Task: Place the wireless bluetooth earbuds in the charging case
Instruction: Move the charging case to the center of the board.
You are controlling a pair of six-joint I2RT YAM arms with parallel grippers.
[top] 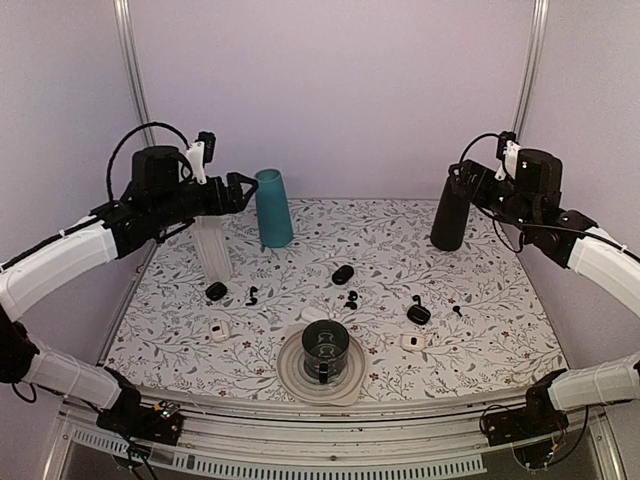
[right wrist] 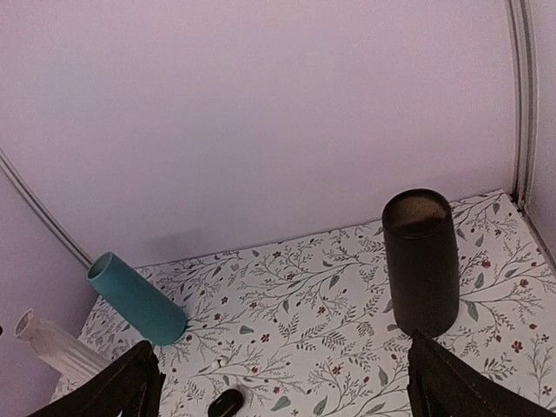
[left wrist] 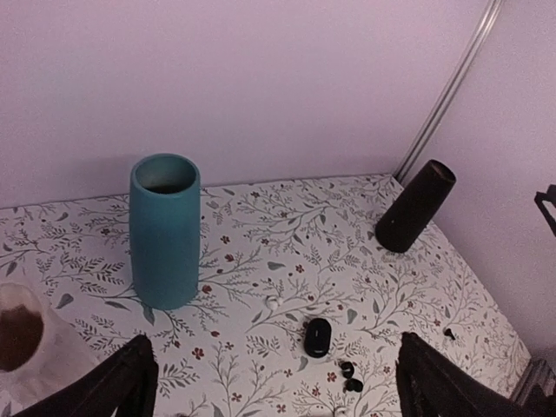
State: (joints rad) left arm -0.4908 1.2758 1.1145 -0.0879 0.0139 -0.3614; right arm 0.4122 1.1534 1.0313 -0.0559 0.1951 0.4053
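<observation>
Two black earbuds point(top: 351, 299) lie close together mid-table, also in the left wrist view point(left wrist: 350, 375). Two more black earbuds lie at the left point(top: 252, 296) and one at the right point(top: 457, 311). A shut black charging case point(top: 343, 274) sits behind the mid-table pair and shows in both wrist views point(left wrist: 317, 337) point(right wrist: 227, 403). Another black case point(top: 216, 292) lies left, and an open-looking one point(top: 419, 314) right. My left gripper point(top: 243, 192) point(left wrist: 278, 395) hangs open, high above the back left. My right gripper point(top: 460, 180) point(right wrist: 282, 395) hangs open and empty above the back right.
A teal vase point(top: 272, 207) stands back left beside a clear ribbed vase point(top: 212, 250). A black cylinder point(top: 449, 212) stands back right, just under my right gripper. A dark mug on a saucer point(top: 325, 350) sits at the front middle. Small white cases point(top: 218, 330) point(top: 411, 341) lie on either side of the mug.
</observation>
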